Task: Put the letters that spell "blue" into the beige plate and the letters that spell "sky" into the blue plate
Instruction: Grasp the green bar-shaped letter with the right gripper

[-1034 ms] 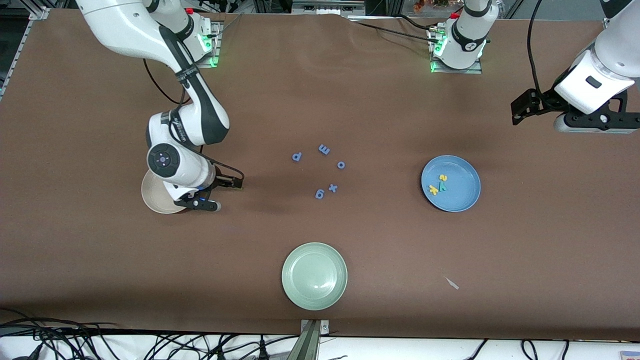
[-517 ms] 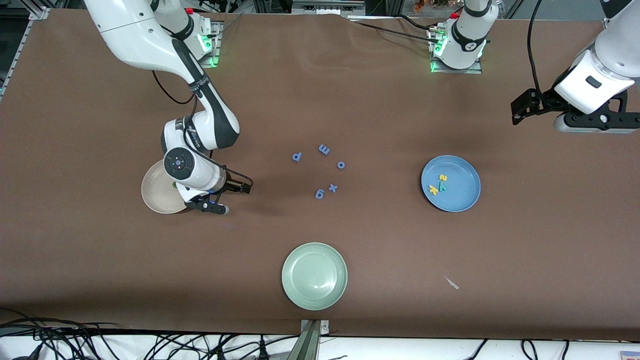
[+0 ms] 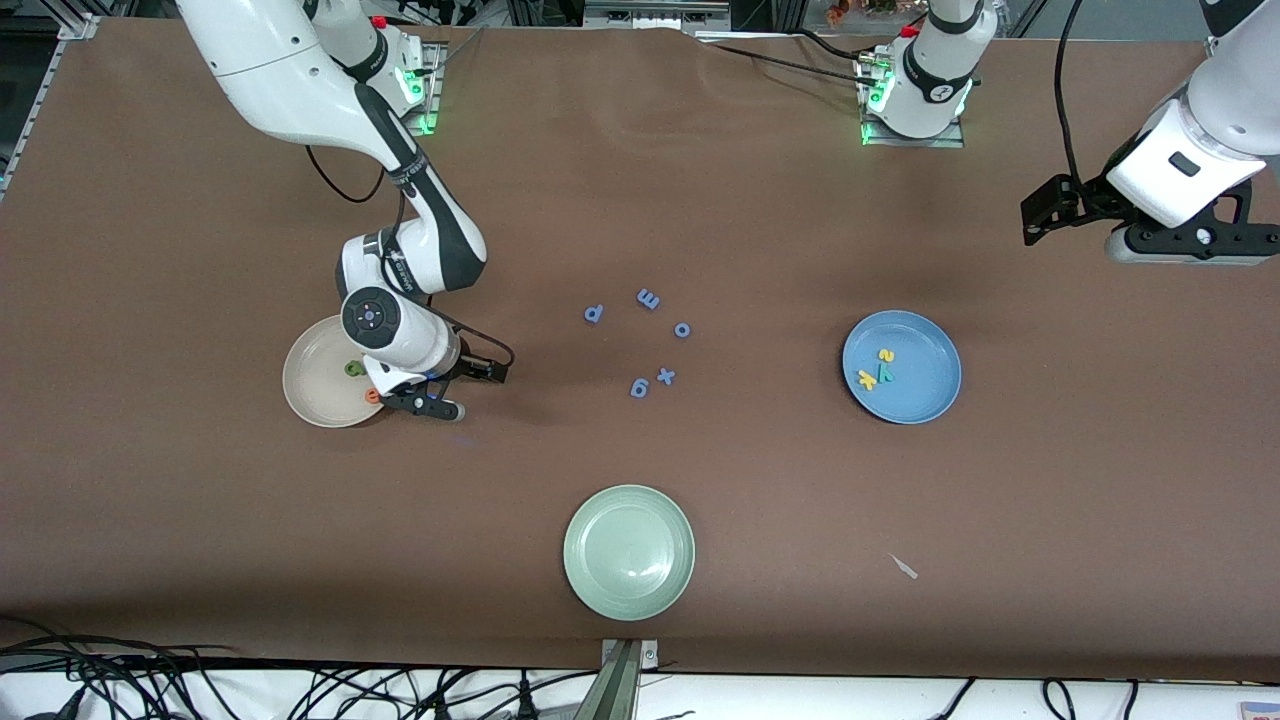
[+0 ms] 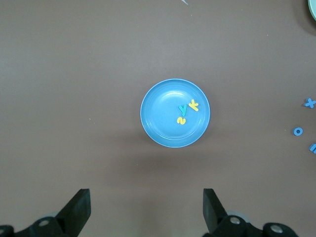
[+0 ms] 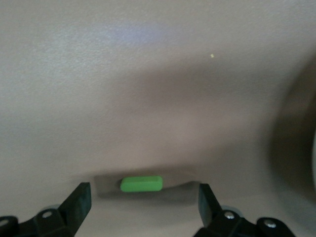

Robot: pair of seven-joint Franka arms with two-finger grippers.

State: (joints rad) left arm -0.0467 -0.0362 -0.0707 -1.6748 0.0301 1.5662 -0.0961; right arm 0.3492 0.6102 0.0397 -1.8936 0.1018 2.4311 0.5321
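Observation:
The beige plate [image 3: 308,385] lies toward the right arm's end, with a green "b" [image 3: 353,368] and an orange "e" [image 3: 372,396] in it. My right gripper [image 3: 425,405] hangs low over the table beside that plate. In the right wrist view this gripper [image 5: 143,210] is open, and the thin green "l" [image 5: 141,183] lies flat on the table between its fingers, untouched. The blue plate [image 3: 925,392] holds a yellow "s" [image 3: 886,355], a teal "y" [image 3: 886,373] and a yellow "k" [image 3: 866,379]. My left gripper [image 3: 1190,245] waits open, high above that end [image 4: 145,212].
Several periwinkle-blue letters [image 3: 640,340] are scattered on the table between the two plates. A pale green plate [image 3: 629,552] sits nearer the front camera. A small pale scrap [image 3: 905,567] lies near it. Cables run along the front edge.
The right arm has swung off the beige plate toward the table's middle, uncovering the "b" and "e". The left arm has not moved.

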